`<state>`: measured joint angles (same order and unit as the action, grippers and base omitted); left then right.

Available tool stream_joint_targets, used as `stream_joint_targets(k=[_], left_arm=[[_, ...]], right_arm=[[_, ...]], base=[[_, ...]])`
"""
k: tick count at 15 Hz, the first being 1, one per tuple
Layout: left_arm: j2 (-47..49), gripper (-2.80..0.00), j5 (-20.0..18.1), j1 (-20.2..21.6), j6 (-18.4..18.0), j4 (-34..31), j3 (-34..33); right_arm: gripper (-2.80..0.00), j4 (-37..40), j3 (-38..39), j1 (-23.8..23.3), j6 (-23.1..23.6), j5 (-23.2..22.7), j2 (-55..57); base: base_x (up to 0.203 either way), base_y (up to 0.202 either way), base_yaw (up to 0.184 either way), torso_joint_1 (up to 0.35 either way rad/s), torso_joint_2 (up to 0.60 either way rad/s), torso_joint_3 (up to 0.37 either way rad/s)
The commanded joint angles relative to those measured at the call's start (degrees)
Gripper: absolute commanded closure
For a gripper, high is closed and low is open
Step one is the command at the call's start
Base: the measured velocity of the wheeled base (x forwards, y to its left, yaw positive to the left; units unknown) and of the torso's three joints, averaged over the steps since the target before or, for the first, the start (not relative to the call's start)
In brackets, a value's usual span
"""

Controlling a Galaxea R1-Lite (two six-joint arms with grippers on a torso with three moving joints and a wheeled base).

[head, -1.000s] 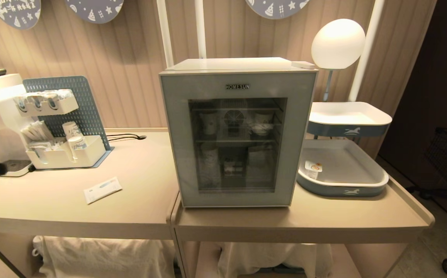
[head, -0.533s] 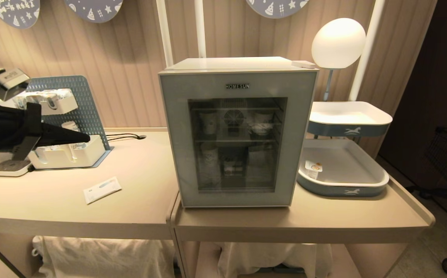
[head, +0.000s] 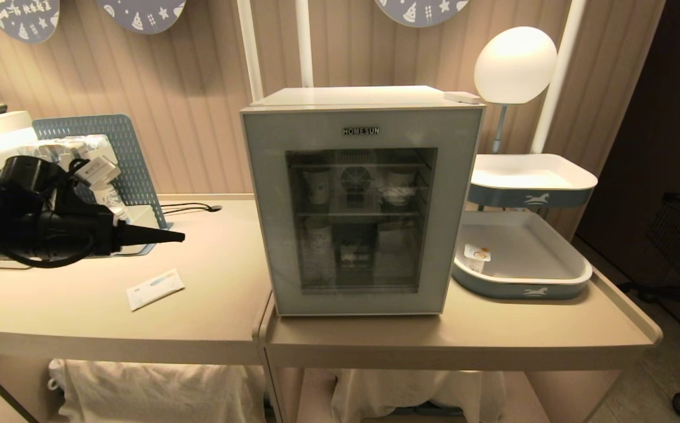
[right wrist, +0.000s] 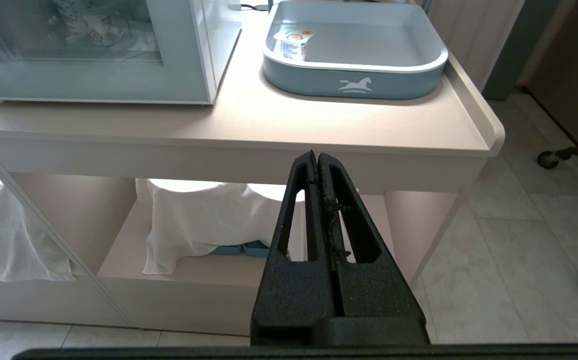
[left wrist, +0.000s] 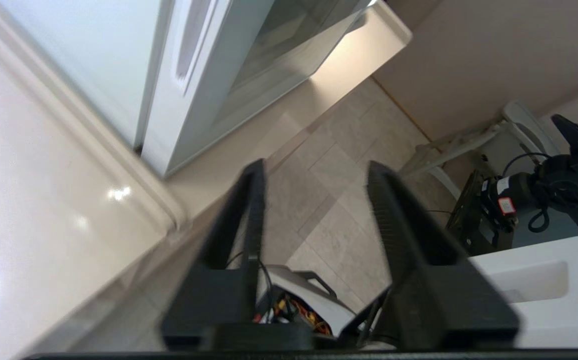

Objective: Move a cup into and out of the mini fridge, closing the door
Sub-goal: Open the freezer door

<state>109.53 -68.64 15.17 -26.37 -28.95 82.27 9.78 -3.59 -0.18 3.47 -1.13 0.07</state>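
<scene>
Standing shut on the surface (head: pixel 210 305), the HOMESUN mini fridge (head: pixel 360 205) is waiting well beyond the left gripper (head: pixel 163 237), whose fingers (left wrist: pixel 249 210) are standing apart and empty. Its door (head: pixel 269 235) is risking a glancing miss at the recessed side handle (left wrist: pixel 186 50), dragging the fridge. The right gripper (right wrist: pixel 317 165), fingers together, is hanging below the yogurt cup (right wrist: pixel 292 44) in the grey-blue tray (right wrist: pixel 353 82).
</scene>
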Motion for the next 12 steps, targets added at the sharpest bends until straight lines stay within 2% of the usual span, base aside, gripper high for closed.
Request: stream_joint_targets(k=[1, 6, 8, 9, 11, 12], left_arm=[[2.5, -2.8, -1.5, -1.1, -0.1, 2.2, -0.4], [5.3, -2.8, -3.8, -4.5, 1.1, 13.4, -2.0], [4.6, -2.8, -3.8, -4.5, 1.6, 19.2, -7.0], [4.2, -2.8, -3.8, -4.7, 1.7, 24.0, -10.3], [4.6, -2.8, -3.3, -5.4, 2.5, 38.2, -15.4], [5.1, -2.8, -2.7, -6.1, 4.3, 44.5, -17.4]], right_arm=[[0.0, 0.1, 0.0, 0.0, 0.0, 0.0, 0.0], [0.0, 0.1, 0.0, 0.0, 0.0, 0.0, 0.0], [0.0, 0.1, 0.0, 0.0, 0.0, 0.0, 0.0], [0.0, 0.1, 0.0, 0.0, 0.0, 0.0, 0.0], [0.0, 0.1, 0.0, 0.0, 0.0, 0.0, 0.0], [0.0, 0.1, 0.0, 0.0, 0.0, 0.0, 0.0]], base=[[0.0, 0.0, 0.0, 0.0, 0.0, 0.0], [0.0, 0.0, 0.0, 0.0, 0.0, 0.0], [0.0, 0.0, 0.0, 0.0, 0.0, 0.0], [0.0, 0.0, 0.0, 0.0, 0.0, 0.0], [0.0, 0.0, 0.0, 0.0, 0.0, 0.0], [0.0, 0.0, 0.0, 0.0, 0.0, 0.0]])
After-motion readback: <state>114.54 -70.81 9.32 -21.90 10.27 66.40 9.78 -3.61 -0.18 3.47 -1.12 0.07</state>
